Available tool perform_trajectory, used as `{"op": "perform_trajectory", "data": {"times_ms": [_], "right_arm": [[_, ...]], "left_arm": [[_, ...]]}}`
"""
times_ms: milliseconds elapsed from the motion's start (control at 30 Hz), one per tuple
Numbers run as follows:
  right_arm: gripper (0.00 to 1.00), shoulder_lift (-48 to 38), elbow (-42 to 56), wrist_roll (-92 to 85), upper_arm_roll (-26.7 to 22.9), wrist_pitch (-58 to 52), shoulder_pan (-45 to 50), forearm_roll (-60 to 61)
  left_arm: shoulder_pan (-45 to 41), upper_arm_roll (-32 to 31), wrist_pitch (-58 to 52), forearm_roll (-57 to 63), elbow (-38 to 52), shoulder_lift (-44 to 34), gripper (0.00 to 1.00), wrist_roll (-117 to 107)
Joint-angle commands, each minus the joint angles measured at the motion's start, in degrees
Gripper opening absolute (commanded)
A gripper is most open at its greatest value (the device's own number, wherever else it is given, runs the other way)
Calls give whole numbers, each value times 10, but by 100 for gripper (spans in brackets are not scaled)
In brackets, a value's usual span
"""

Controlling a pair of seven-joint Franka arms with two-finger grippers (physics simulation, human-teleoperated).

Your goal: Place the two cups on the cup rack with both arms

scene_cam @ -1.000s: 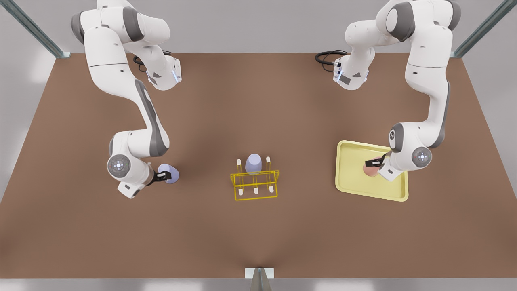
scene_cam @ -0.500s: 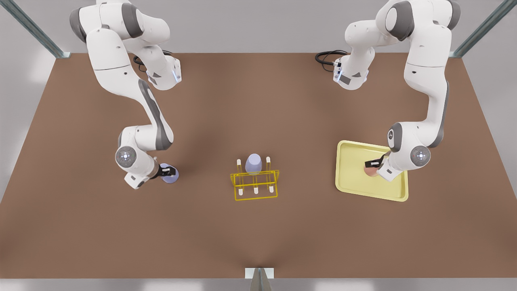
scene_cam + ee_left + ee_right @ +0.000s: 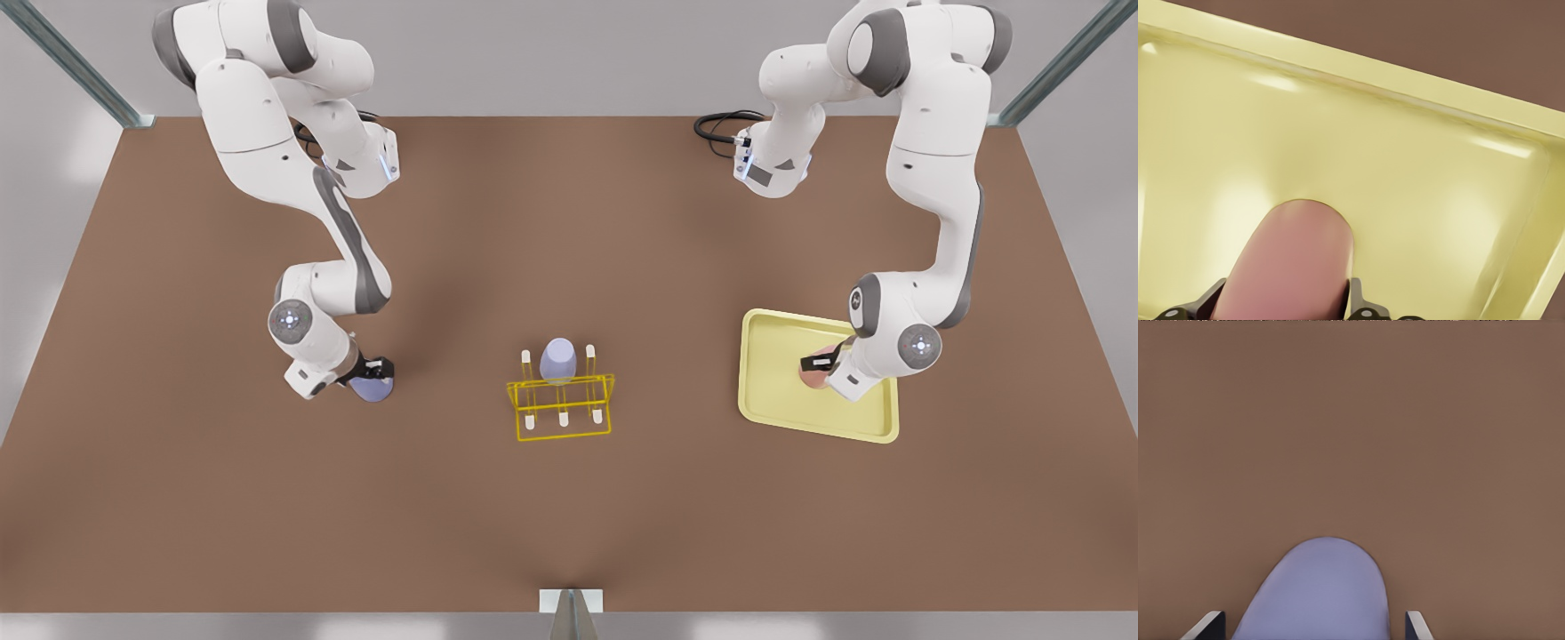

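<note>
left end effector [image 3: 816,363]: over the pale yellow tray [image 3: 773,418] on the front view's right, fingers on either side of the salmon pink cup [image 3: 811,377]; in the left wrist view the black fingers [image 3: 1361,308] sit tight against the cup's sides, so it is clamped on that cup.
salmon pink cup: inside the tray, toward its middle; the left wrist view shows its rounded closed end [image 3: 1298,247] pointing away from the wrist over the tray floor [image 3: 1418,167]. whether it touches the tray floor i cannot tell.
right end effector [image 3: 375,366]: on the front view's left, low over the brown tabletop [image 3: 569,516], at the lavender cup [image 3: 370,388]; in the right wrist view its fingers [image 3: 1205,625] stand on both sides of the cup [image 3: 1318,593] with brown showing between each finger and the cup wall, so the fingers are apart and not pressing the cup.
lavender cup: on the front view's left, well apart from the rack, partly under the right end effector; whether it rests on the tabletop i cannot tell.
cup rack [image 3: 560,404]: bright yellow wire frame near the middle of the tabletop, between the two arms, cream-tipped pegs upright.
second lavender cup [image 3: 557,359]: on the rack's far row, closed end up, between two pegs.
tray: flat on the tabletop, well to the front view's right of the rack.
</note>
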Motion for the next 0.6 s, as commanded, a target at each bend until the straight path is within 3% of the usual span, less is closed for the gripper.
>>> {"op": "perform_trajectory", "data": {"times_ms": [0,367,500,567], "right_arm": [[100,2,0,8,0,22,1,1],[100,9,-7,7,0,26,0,1],[100,5,-16,2,0,24,-1,1],[93,6,-16,2,1,24,-1,1]], "left_arm": [[-1,0,0,0,0,-1,85,-4],[-6,-3,-71,-4,12,-34,86,-36],[-17,-15,-120,-18,50,-28,86,-71],[-18,-47,-185,-18,112,-19,86,-135]]}}
